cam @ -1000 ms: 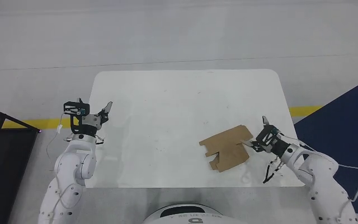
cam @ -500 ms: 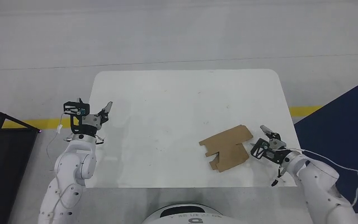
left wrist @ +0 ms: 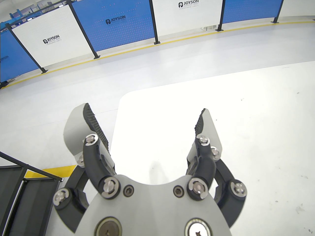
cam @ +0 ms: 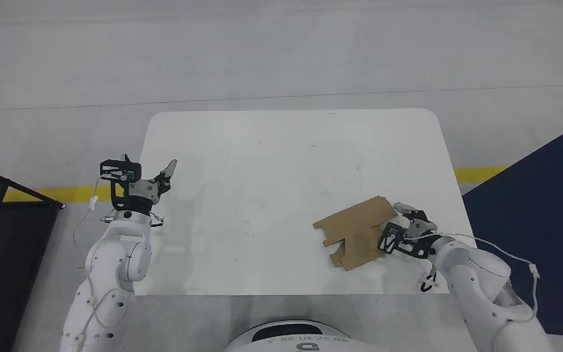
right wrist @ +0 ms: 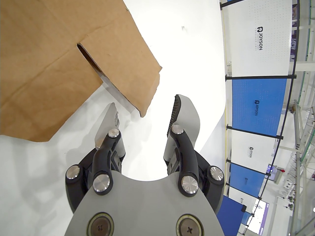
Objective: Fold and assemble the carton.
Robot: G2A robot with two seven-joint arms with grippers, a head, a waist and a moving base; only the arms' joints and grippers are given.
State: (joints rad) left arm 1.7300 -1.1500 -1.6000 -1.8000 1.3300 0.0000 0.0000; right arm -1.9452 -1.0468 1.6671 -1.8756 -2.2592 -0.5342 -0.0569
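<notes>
**Item: carton** (cam: pixel 356 231). Brown corrugated cardboard, still a flat unfolded blank. The outline is irregular, with notched flaps along the side facing the robot. In the right wrist view the carton (right wrist: pixel 49 37) shows pressed crease lines and a narrow slit dividing two flaps. The flap beside the slit ends in a cut corner that shows the board's thickness.

**Location:** flat on the white surface (cam: pixel 264 158), in the part nearest the right arm and short of the edge. Only the corner flap on the right arm's side is raised a little.

**Right pincer** (cam: pixel 393 231). At the carton's edge on the right arm's side.
- In the wrist view the right pincer (right wrist: pixel 145 101) has its fingers apart and not clamped.
- The raised corner of the flap sits in the gap between them.
- One finger (right wrist: pixel 109 114) stands beside the flap, whose shadow shows at the slit.
- The ribbed finger (right wrist: pixel 183 114) stands just beside the corner, apart from the cardboard.

**Left pincer** (cam: pixel 157 169). Well apart from the carton, over the far side edge of the surface. In its own view the left pincer (left wrist: pixel 144 108) is spread wide and grips nothing.

**Change against earlier frames:**
- One second ago the right pincer was at the same edge of the carton.
- Half a second ago it had drawn back, clear of the cardboard.
- It is now back at the edge, with the flap corner between its fingers.
- The carton's outline and place are as before.
- The left arm has not shifted.
</notes>
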